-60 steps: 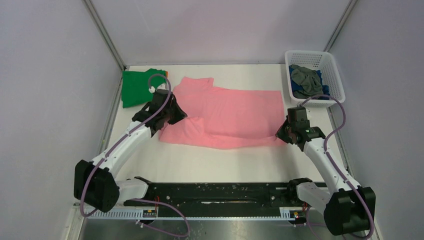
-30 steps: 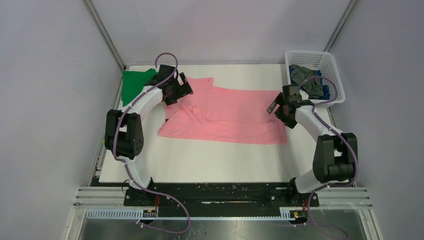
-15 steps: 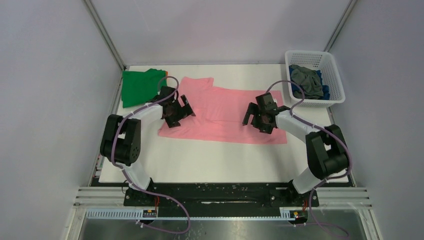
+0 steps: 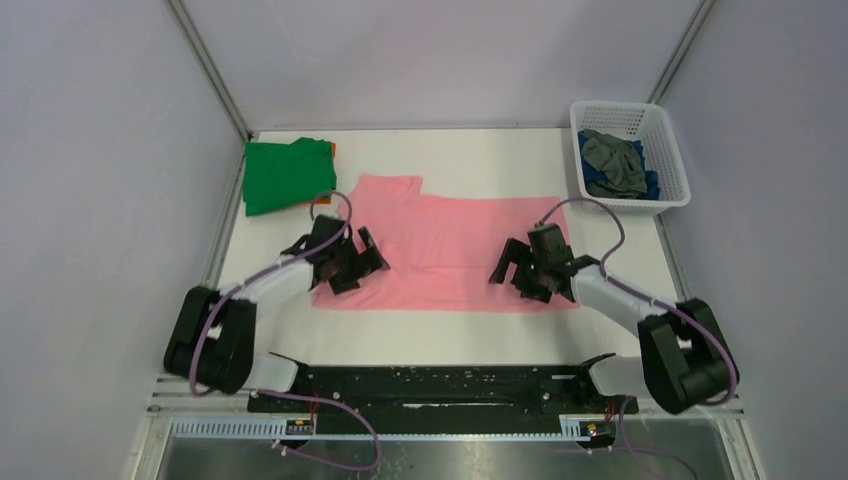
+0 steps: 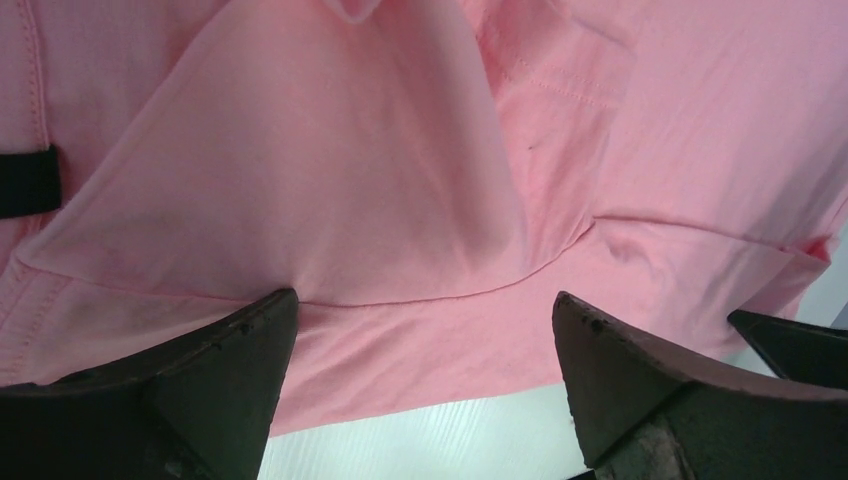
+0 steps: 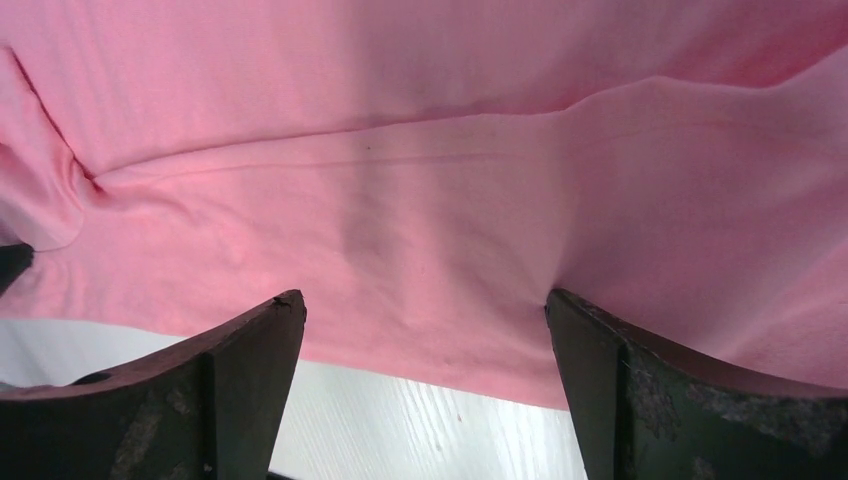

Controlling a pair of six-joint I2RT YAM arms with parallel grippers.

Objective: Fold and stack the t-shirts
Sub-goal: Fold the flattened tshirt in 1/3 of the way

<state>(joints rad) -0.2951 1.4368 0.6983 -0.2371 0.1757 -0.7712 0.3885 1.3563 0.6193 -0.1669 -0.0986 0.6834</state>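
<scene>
We find the pink t-shirt (image 4: 455, 245) spread flat mid-table (image 4: 480, 160). Left gripper (image 4: 357, 264) sits low over its near-left edge, jaws wide apart, nothing held. Right gripper (image 4: 518, 272) is low over the near-right edge, equally wide and empty. Green t-shirt (image 4: 285, 175) lies folded far left.
</scene>
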